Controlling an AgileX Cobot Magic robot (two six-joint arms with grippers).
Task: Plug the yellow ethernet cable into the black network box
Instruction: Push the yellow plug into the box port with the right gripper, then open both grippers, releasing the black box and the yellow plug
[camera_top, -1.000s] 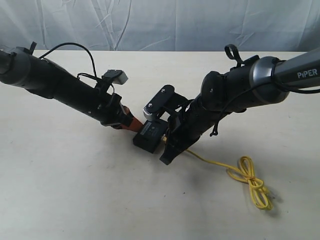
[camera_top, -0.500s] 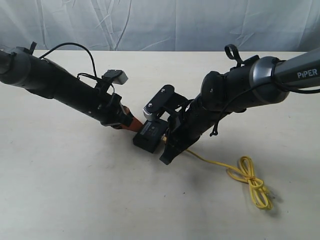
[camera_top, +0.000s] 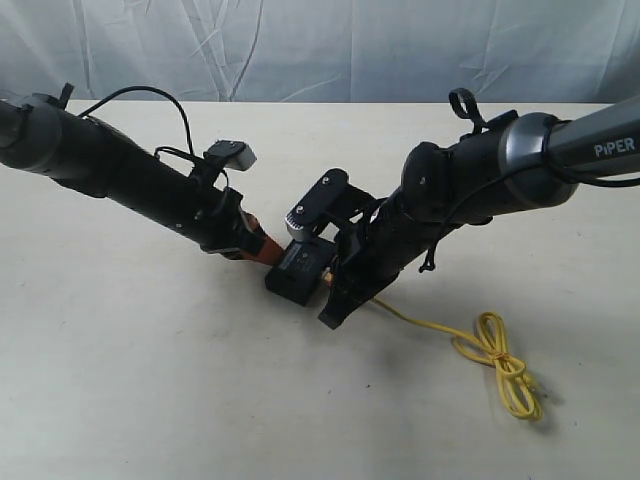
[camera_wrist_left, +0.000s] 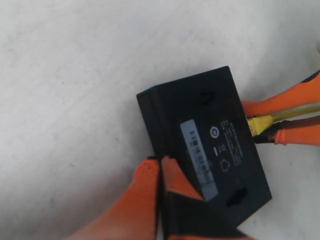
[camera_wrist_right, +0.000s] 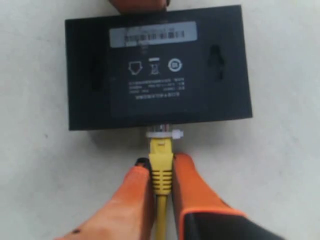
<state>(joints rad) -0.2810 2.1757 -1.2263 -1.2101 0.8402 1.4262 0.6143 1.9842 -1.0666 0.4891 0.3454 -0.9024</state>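
The black network box (camera_top: 297, 273) lies flat mid-table, white label strip up (camera_wrist_right: 155, 70) (camera_wrist_left: 205, 150). My right gripper (camera_wrist_right: 161, 170) is shut on the ribbed boot of the yellow ethernet cable (camera_wrist_right: 161, 172). Its clear plug (camera_wrist_right: 164, 133) meets the box's side wall. In the left wrist view the yellow cable end (camera_wrist_left: 262, 124) sits at the box edge between the right arm's orange fingers (camera_wrist_left: 295, 135). My left gripper (camera_wrist_left: 160, 167) is shut, its orange fingertips (camera_wrist_left: 147, 175) pressed against the opposite side of the box. The cable (camera_top: 430, 325) trails to a tied loop (camera_top: 500, 365).
A cream table (camera_top: 150, 380) spreads all round, with a crumpled white cloth backdrop (camera_top: 330, 45) behind it. Both black arms (camera_top: 130, 180) (camera_top: 470, 195) slant in over the middle. The cable's far plug (camera_top: 545, 388) lies near the front right.
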